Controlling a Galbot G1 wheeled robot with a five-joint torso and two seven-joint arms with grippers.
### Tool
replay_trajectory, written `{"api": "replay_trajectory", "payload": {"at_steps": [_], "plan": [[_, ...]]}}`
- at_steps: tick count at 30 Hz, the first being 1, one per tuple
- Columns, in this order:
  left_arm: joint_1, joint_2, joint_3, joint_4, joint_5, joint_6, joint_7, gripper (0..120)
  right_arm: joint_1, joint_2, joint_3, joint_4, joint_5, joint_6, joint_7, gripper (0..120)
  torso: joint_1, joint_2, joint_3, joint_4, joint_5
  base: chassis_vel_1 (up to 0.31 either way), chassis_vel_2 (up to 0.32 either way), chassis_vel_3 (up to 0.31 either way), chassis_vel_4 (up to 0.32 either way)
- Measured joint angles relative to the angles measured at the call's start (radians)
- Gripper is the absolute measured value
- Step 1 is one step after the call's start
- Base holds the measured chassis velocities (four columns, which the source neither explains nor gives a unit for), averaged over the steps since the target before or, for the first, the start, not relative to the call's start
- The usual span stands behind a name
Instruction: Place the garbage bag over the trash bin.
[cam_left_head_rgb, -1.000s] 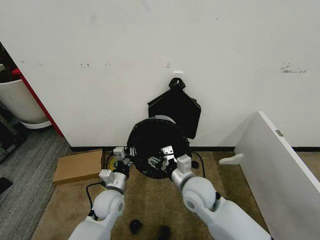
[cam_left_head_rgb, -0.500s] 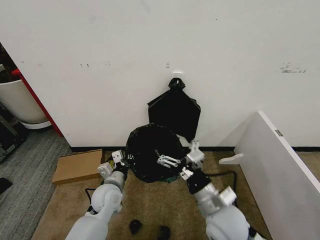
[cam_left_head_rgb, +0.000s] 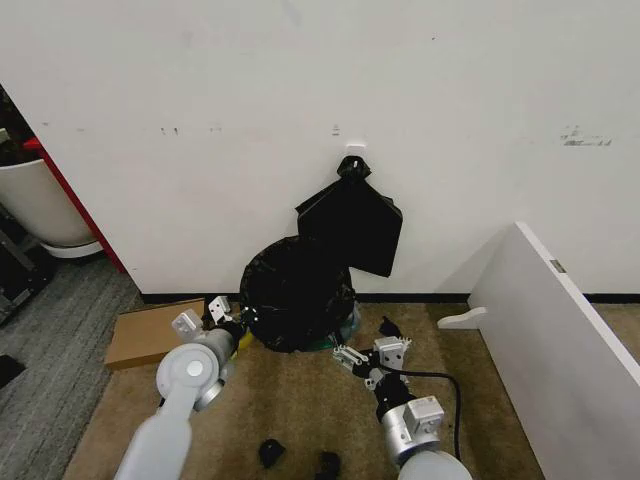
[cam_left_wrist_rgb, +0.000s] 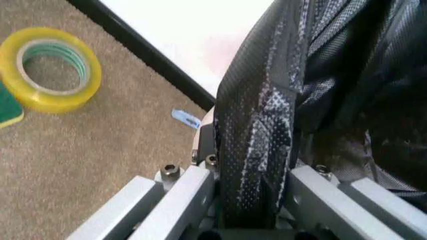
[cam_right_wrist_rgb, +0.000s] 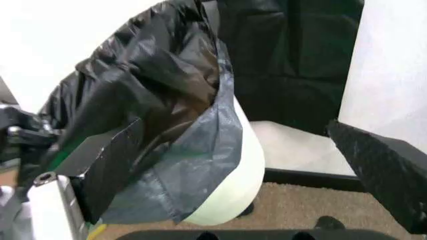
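No readable text, labels, brand names, numbers or signs on anything in view

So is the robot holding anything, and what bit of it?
The left claw pinches a fold of the garbage bag at the bin's side. The right claw is open, holding nothing.

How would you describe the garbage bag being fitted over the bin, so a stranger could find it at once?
Look at the foot of the white wall. There the garbage bag drapes loosely over the cream trash bin on the carpet. Unlike the flat knotted bag hanging above, it is crinkly and bulging.
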Motion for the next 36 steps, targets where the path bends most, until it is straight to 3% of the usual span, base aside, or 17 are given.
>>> {"api": "replay_trajectory", "payload": {"at_steps": [11,36], "plan": [[0.018,0.002,-0.003,-0.039,-0.019,0.027,0.0,0,0.048,0.032,0.036,-0.161,-0.173,0.098,-0.017,100,0.0,0.0,0.0,-0.0002,0.0001,0.0,0.0,0.0,0.0],[0.057,0.004,-0.036,-0.14,-0.079,0.059,-0.004,0,0.047,0.025,0.056,-0.235,-0.247,0.076,-0.038,100,0.0,0.0,0.0,-0.0001,0.0002,0.0,0.0,0.0,0.0]]}}
